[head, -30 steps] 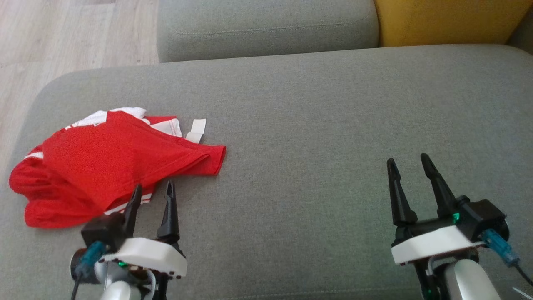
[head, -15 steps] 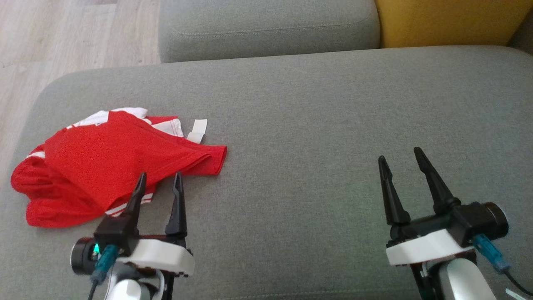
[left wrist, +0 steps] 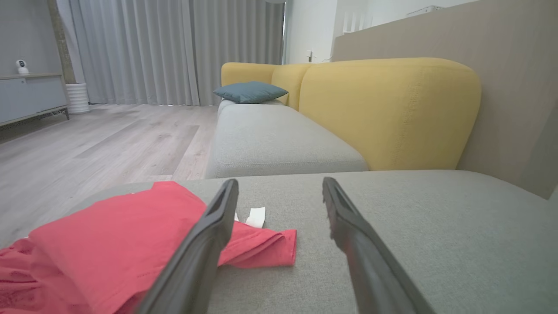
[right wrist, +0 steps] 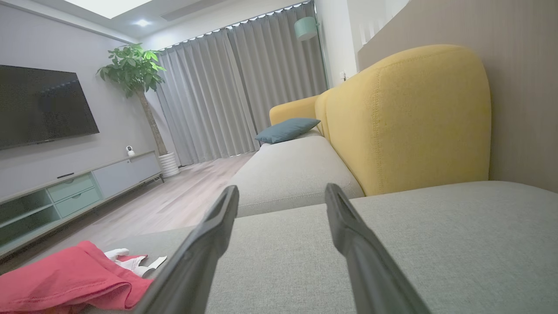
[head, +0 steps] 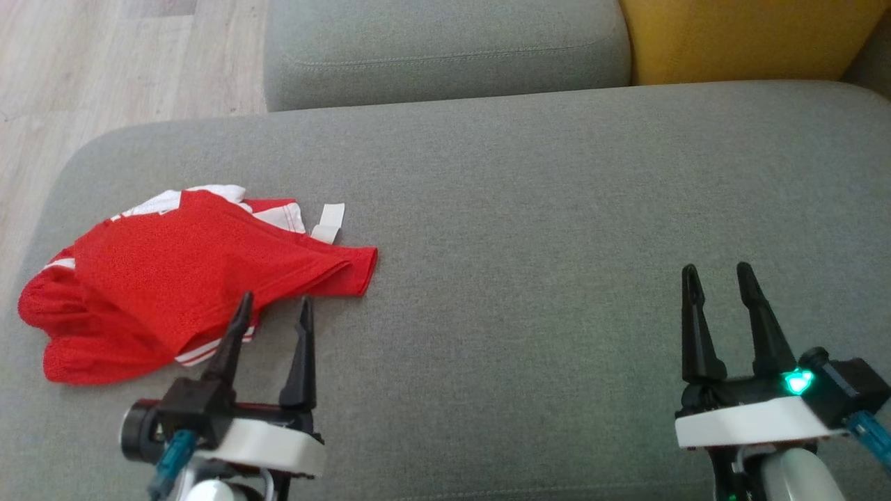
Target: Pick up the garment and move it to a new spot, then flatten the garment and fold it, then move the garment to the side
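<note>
A: Both arms have shifted: the left gripper point(head: 276, 298) edged forward toward the garment point(head: 188, 278), and the right gripper point(head: 716, 266) slid outward.
B: Jaws?
A: Spread wide on both, holding nothing.
B: And the garment?
A: Crumpled, red, at the left end of the sofa seat point(head: 529, 209). The left gripper is well above it, not touching it. Pickup looks not yet begun.

Left gripper point(left wrist: 280, 183), fingers spread wide and empty, sits high over a grey sofa point(left wrist: 436, 226), a crumpled red garment point(left wrist: 109, 244) at its left, a yellow backrest point(left wrist: 383, 109) beyond.
</note>
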